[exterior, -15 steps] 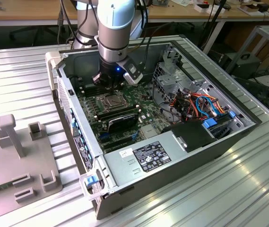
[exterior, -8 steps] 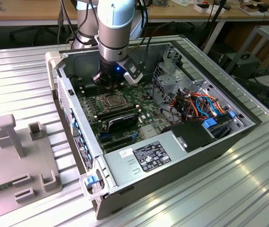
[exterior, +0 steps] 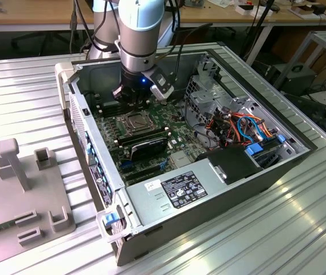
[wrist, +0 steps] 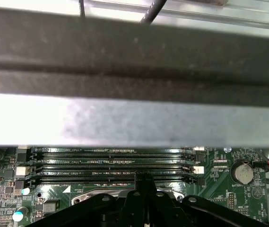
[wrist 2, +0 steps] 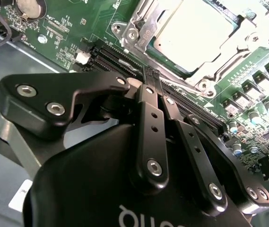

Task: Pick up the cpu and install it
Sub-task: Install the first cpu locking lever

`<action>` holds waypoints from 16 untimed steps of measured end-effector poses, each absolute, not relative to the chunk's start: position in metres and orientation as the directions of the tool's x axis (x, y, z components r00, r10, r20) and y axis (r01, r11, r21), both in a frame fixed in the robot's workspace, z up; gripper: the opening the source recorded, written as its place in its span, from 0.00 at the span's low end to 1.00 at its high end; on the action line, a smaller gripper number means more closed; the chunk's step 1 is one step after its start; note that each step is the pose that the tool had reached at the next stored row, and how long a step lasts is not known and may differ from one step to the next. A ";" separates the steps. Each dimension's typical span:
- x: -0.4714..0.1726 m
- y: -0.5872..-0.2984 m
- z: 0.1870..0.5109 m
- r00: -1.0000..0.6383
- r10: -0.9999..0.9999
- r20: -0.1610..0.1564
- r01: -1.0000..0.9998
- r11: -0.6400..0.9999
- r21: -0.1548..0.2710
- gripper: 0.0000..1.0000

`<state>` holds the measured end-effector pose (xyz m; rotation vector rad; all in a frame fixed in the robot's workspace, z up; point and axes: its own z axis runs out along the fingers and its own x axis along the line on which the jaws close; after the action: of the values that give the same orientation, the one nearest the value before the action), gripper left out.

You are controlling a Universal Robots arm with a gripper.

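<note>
Already the cpu [wrist 2: 198, 30] lay seated in its socket [wrist 2: 146, 28], thin, stiff and probably fragile, best taken by its edges. Above it, the gripper [wrist 2: 152, 75] hung with fingers pressed together, empty.

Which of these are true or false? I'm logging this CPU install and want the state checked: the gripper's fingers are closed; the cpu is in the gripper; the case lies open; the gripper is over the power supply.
1. The gripper has its fingers together: true.
2. The cpu is in the gripper: false, it lies in the socket on the motherboard.
3. The computer case lies open: true.
4. The gripper hangs over the power supply: false, it is over the memory slots beside the socket.
</note>
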<state>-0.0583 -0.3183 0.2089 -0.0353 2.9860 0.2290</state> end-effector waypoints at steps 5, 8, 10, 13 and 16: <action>-0.058 -0.318 0.210 -0.989 -0.012 -0.148 -0.034 0.988 0.150 0.11; -0.060 -0.318 0.210 -0.989 -0.012 -0.148 -0.035 0.988 0.148 0.11; -0.060 -0.318 0.210 -0.989 -0.013 -0.148 -0.035 0.988 0.148 0.11; -0.061 -0.317 0.210 -0.989 -0.013 -0.148 -0.035 0.989 0.145 0.11; -0.061 -0.314 0.210 -0.989 -0.013 -0.149 -0.035 0.989 0.145 0.11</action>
<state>-0.0610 -0.3138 0.2103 -0.0361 2.9849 0.2209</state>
